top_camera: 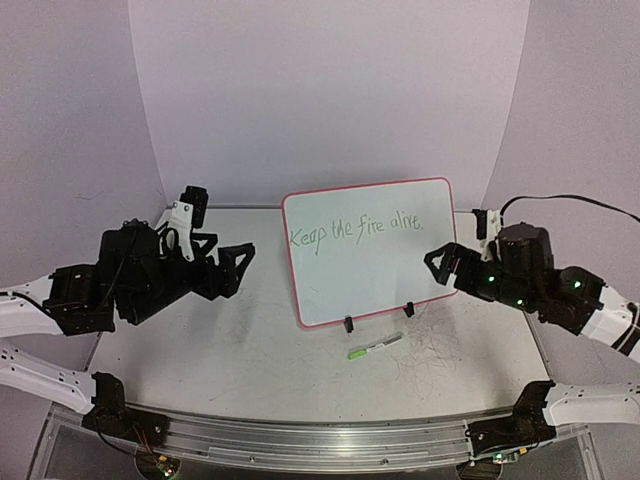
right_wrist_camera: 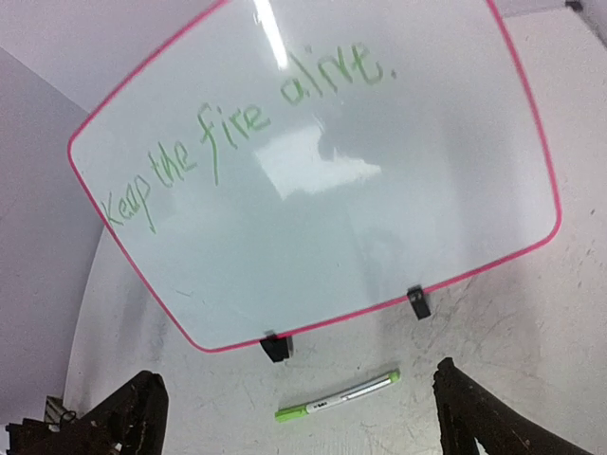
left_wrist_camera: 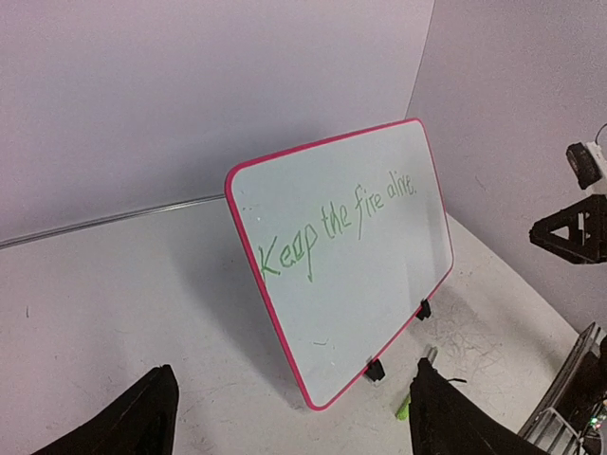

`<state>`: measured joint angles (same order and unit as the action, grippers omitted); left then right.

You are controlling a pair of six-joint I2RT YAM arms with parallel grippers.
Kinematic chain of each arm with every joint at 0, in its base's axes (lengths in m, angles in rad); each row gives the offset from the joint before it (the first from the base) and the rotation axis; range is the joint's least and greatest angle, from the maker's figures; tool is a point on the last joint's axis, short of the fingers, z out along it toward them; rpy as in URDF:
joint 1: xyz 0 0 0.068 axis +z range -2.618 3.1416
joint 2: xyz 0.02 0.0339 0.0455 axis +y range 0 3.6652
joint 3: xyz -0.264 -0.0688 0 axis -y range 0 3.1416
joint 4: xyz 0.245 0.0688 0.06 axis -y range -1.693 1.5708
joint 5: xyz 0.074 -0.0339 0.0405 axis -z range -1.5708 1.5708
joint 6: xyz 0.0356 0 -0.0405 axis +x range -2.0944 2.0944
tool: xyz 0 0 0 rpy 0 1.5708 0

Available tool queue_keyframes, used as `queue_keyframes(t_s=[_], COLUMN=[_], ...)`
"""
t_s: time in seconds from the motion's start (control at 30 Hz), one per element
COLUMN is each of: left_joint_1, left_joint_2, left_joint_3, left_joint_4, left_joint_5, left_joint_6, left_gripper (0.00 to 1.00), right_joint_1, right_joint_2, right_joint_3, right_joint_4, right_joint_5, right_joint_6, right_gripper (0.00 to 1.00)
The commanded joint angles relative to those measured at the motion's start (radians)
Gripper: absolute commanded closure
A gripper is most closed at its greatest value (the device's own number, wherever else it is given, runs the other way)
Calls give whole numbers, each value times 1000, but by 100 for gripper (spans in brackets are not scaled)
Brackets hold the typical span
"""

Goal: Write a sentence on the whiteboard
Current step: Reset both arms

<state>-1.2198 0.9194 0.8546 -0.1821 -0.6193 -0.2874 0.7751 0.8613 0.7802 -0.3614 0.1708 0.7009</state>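
2 grippers flank a whiteboard [top_camera: 380, 280] that stands tilted back on 2 black clip feet [top_camera: 349, 324] near the middle of the tabletop [top_camera: 250, 350]. The board is white with a red-pink rim and rounded corners. Its sentence [top_camera: 357, 229], in thin green handwriting, reads "Keep the fire alive." and runs across the upper half of the board, rising slightly toward 3 o'clock. The lower half of the board is bare.

At 9 o'clock from the board, the left gripper [top_camera: 225, 255] hangs with its fingers spread wide, holding nothing and apart from the rim. At 3 o'clock, the right gripper [top_camera: 447, 258] sits close beside the board's edge, likewise spread wide and holding nothing.

A green marker [top_camera: 375, 347] with a pale barrel lies flat on the tabletop at 6 o'clock from the board, just in front of the feet and touching neither gripper. Thin dark scribbles [top_camera: 430, 350] mark the tabletop at 3 o'clock from the marker.
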Motion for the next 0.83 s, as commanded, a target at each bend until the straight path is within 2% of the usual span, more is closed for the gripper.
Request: queue_keyframes(t_s=[0.0,0.2,0.4,0.67,0.8], left_joint_1=[4,4,3,4,3], left_joint_2=[-76,-145,-180,-201,-204], left_joint_3=[119,218,308,365,367], left_joint_4=[-28,-35,-39,-39,-38], left_joint_5=[-35,-42,-60,-69,-71], left_joint_6=[18,64,92,108,109], left_gripper=[13,5,2,1,1], right_joint_1=[-2,-2,-1,-1,-2], right_joint_2=[-43,-104,-119,-133,-168], right_joint_3=[193,386,504,556,509], right_joint_4=[-220,-238,-209,-148,-95], right_joint_5=[134,204,235,240,211], right_joint_6=[-138,-255,-305,-341,-354], right_gripper=[2,2,2,2,2])
